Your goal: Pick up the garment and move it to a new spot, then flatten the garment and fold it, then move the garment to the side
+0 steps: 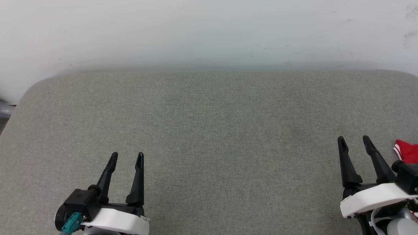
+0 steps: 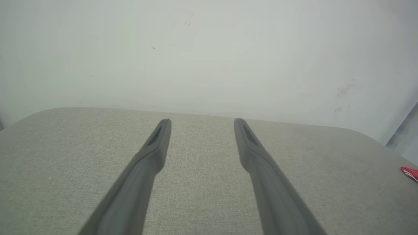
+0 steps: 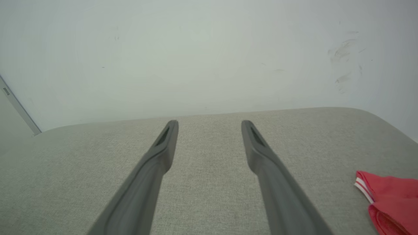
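garment (image 1: 406, 151) just right of right pincer (image 1: 353, 138); left pincer (image 1: 127, 154) well apart; both spread

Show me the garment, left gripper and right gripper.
garment (image 3: 392, 191), right wrist view, red fabric beside striped trim.
left gripper (image 1: 127, 154), head view, midway between fingertips.
right gripper (image 1: 353, 138), head view, midway between fingertips.

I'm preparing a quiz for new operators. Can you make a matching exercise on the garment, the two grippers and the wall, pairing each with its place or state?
Things:
1. garment
2. left gripper
3. right gripper
4. wall

Places or states:
A. open, lower left in the head view, holding nothing
B. pale, behind the far edge of the grey fabric surface
C. red with white stripes, lying far right
D. open, just left of the red cloth

Pairs: 1-C, 2-A, 3-D, 4-B
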Robot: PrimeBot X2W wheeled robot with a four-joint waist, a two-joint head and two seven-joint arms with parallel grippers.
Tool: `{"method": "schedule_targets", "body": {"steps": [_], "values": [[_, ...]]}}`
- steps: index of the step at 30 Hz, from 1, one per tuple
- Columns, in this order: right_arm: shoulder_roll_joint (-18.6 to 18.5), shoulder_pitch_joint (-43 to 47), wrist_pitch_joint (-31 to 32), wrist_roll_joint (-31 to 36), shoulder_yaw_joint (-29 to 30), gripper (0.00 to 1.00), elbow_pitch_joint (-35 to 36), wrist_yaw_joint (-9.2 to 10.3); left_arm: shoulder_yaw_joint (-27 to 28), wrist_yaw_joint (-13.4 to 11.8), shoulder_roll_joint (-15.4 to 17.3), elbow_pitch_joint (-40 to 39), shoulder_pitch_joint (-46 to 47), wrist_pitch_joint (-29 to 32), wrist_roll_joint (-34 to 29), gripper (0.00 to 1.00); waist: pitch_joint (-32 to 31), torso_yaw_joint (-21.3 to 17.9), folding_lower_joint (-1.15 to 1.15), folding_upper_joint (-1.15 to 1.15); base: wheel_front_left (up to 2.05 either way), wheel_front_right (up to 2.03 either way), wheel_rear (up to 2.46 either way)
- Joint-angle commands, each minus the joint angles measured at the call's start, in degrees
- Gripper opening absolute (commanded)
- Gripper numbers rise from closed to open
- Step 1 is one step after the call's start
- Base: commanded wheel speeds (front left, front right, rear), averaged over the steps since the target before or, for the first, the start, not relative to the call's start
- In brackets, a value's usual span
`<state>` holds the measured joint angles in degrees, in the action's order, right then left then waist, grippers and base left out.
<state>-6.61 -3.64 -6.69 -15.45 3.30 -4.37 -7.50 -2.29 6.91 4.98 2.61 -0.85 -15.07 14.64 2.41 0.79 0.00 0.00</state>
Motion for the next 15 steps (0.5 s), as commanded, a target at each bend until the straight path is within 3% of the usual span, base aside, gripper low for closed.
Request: {"method": "schedule_targets", "body": {"steps": [1, 11, 12, 15], "values": [[0.13, -1.04, -0.19, 0.38, 0.03, 1.0, -0.08, 0.03, 0.35, 0.21, -0.22, -0.27, -0.29, -0.12, -0.48, 1.0, 0.01, -0.01, 0.0, 0.0, 0.0, 0.0, 0.0], [0.53, -0.52, -0.52, 0.23, -0.3, 1.0, 0.13, 0.03, 1.34, 0.5, -1.2, -0.31, -0.57, -0.12, -0.18, 1.0, 0.22, 0.11, 0.0, 0.0, 0.0, 0.0, 0.0], [0.28, -0.26, -0.35, 0.22, -0.27, 0.0, -0.03, 0.0, 1.19, 0.43, -1.24, -0.16, -0.06, 0.0, -0.31, 0.0, 0.23, 0.11, 0.0, 0.0, 0.0, 0.0, 0.0], [0.45, 0.55, -0.2, -0.21, -0.28, 0.0, -1.54, -0.01, 0.94, 0.43, -1.44, 1.26, -0.46, 0.19, 0.1, 0.0, 0.22, 0.11, 0.0, 0.0, 0.0, 0.0, 0.0]]}}
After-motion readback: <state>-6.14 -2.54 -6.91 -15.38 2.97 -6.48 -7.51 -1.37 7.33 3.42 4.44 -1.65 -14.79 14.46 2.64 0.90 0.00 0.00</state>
